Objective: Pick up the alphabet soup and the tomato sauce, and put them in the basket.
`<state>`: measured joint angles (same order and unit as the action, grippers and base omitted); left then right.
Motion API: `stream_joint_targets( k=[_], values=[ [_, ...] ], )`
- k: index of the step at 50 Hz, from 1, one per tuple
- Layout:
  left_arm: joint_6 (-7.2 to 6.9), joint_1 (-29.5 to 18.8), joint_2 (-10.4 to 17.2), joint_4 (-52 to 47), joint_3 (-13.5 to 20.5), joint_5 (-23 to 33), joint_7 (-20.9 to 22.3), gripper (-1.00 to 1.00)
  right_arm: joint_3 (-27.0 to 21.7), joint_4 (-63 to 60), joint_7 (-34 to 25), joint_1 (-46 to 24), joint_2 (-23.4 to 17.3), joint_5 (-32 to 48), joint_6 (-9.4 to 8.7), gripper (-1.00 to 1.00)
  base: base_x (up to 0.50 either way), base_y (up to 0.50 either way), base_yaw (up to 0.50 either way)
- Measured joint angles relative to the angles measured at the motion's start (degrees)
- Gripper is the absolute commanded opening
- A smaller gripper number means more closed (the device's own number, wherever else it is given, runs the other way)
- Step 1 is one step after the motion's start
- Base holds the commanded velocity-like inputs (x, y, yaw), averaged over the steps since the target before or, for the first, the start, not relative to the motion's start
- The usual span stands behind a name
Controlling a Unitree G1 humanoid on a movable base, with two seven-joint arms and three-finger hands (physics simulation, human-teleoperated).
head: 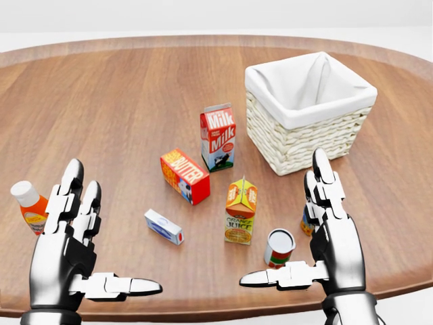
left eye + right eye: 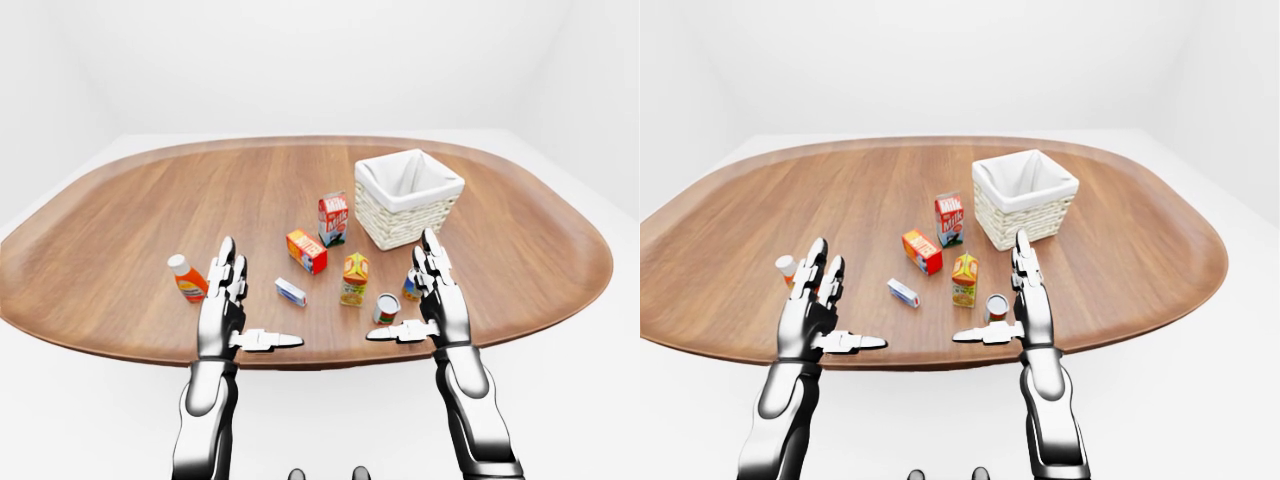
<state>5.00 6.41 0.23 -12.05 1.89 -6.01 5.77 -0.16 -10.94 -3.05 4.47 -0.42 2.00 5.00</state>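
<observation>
Two upright cans stand near the table's near edge: a red/green-label can [image 1: 278,248], prob. the tomato sauce, and a blue/yellow can [image 2: 411,286], prob. the alphabet soup, mostly hidden behind the right hand [image 1: 323,233] in the head view. Labels too small to confirm. From the right hand, the red/green can lies at approx. 9 o'clock, just beside the palm and above the thumb; the blue/yellow can sits at approx. 12 o'clock, close behind the fingers. Both long axes vertical. Right hand is spread wide, holding nothing; left hand [image 1: 71,247] likewise wide and bare, well apart from both cans, so the right is nearer. Basket [image 1: 302,139] at 12 o'clock, path to it looks open. Orange juice carton [image 1: 240,210] crowds the red/green can at 10 o'clock; table [image 1: 122,101] edge lies near at 6 o'clock.
</observation>
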Motion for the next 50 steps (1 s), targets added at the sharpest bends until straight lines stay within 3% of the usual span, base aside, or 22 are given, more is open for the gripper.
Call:
stream_joint_targets(
  k=[50],
  values=[
    [0.00,-0.1,0.1,0.5,-0.2,0.4,0.3,1.00,0.0,-0.3,-0.1,0.0,0.0,-0.3,0.00,1.00,0.23,0.00,0.00]
  ],
)
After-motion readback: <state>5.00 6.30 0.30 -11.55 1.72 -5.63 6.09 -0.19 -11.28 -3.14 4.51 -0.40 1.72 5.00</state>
